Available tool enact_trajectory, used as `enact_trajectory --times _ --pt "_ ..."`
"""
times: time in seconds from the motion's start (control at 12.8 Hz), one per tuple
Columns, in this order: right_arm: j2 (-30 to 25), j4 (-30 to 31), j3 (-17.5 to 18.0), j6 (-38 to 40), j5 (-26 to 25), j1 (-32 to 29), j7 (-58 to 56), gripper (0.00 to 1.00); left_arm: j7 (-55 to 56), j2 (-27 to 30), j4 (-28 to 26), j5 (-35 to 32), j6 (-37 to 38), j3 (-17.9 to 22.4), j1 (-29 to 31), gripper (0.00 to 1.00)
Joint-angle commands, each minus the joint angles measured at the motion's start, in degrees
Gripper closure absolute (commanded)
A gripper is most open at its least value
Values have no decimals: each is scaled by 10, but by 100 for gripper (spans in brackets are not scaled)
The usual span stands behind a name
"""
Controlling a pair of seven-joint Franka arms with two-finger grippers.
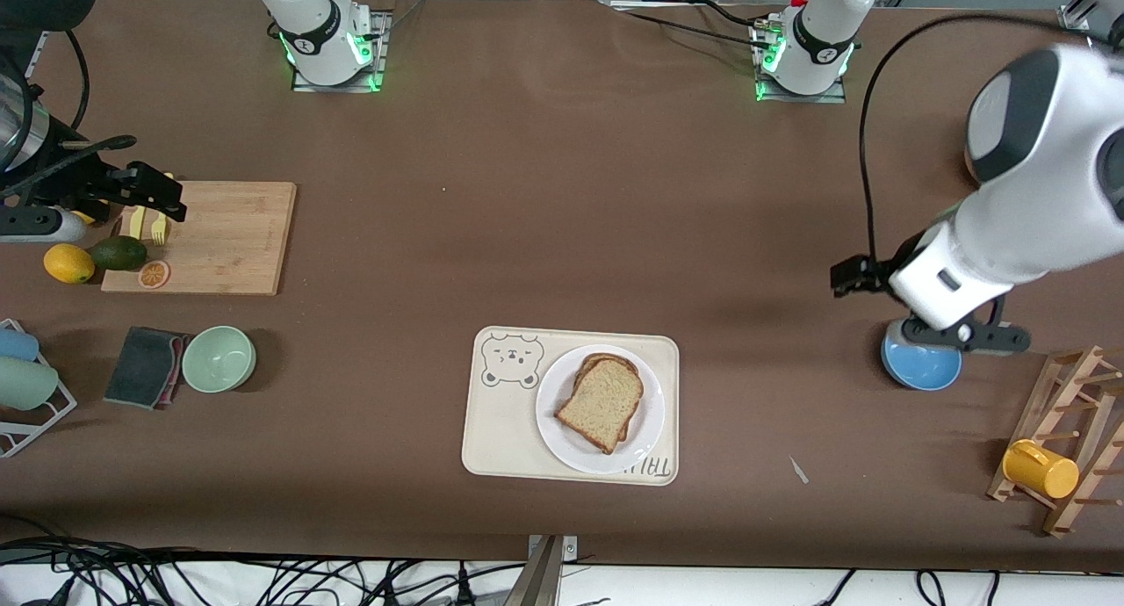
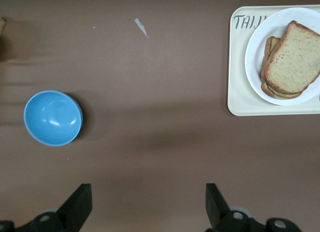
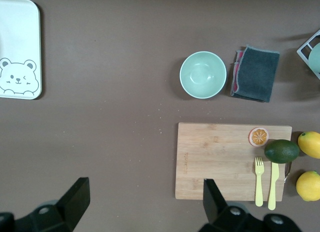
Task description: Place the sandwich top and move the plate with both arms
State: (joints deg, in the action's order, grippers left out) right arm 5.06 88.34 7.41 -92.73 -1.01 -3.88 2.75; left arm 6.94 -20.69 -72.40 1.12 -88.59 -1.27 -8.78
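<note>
The sandwich top (image 1: 601,401) (image 2: 294,54), a light-brown bread slice, lies on another slice on the white plate (image 1: 562,430) (image 2: 255,57). The plate sits on the cream bear-print tray (image 1: 500,422) (image 2: 240,92) (image 3: 20,42) near the front camera. My left gripper (image 1: 856,277) (image 2: 148,204) hangs open and empty over bare table beside the blue bowl (image 1: 920,369) (image 2: 52,117), toward the left arm's end. My right gripper (image 1: 158,198) (image 3: 145,202) hangs open and empty over the edge of the wooden cutting board (image 1: 219,237) (image 3: 220,162), toward the right arm's end.
On and beside the board lie an orange slice (image 1: 153,274), an avocado (image 1: 118,253), a lemon (image 1: 68,263) and yellow cutlery (image 3: 265,182). A green bowl (image 1: 219,358) and dark cloth (image 1: 145,366) sit nearer the camera. A wooden rack with a yellow cup (image 1: 1041,468) stands at the left arm's end.
</note>
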Motion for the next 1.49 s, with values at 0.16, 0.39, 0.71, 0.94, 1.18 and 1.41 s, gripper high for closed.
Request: enact_trajectory --times 0.16,0.39,0.71,0.94,1.18,1.41 --pt "3 -12 1 8 -7 -1 -11 0 4 141 -146 -18 -18 -25 70 0" --pt "3 -12 1 8 -3 -2 -11 0 6 217 -224 -17 -50 -25 95 0" --pt "5 -12 1 7 -2 -2 -13 0 11 236 -249 -16 -52 -17 94 0" --pt "6 -13 1 8 -7 -2 -13 0 5 236 -249 -15 -52 4 80 0" --pt "6 -12 1 8 -5 -1 -13 0 7 236 -249 -15 -47 4 79 0" --pt "6 -12 1 8 -3 -1 -12 0 11 240 -249 -21 -47 11 52 0"
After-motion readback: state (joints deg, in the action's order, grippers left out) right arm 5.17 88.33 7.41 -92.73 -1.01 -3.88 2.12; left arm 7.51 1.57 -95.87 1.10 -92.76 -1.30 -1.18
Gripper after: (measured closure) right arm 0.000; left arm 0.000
